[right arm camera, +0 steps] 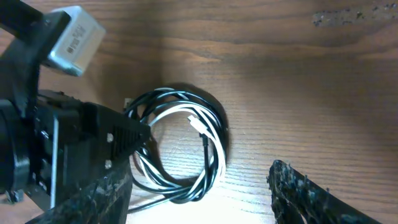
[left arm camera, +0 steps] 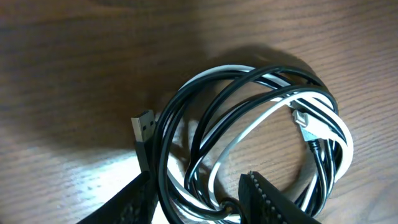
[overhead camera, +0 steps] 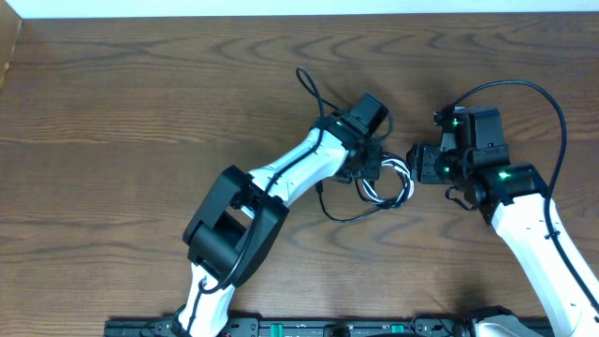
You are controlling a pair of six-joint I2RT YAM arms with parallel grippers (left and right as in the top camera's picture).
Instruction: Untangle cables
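Black thin cable [left arm camera: 186, 99] and white thin cable [left arm camera: 249, 130] lie coiled together, right of centre on the brown wooden table [overhead camera: 140, 112]. The left gripper [left arm camera: 198, 190] straddles their strands with jaws spread, and the frame edge cuts off any contact. The right gripper [right arm camera: 199, 177] gapes wide just right of the coil.

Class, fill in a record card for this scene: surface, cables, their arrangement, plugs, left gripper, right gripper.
Surface: wooden table
Cables: black cable and white cable
Arrangement: coiled together in one interwoven loop, lying on the table
Plugs: black plug outside the loop; white plug inside it
Left gripper: open, fingers astride the loop's edge
Right gripper: open, beside the loop, holding nothing
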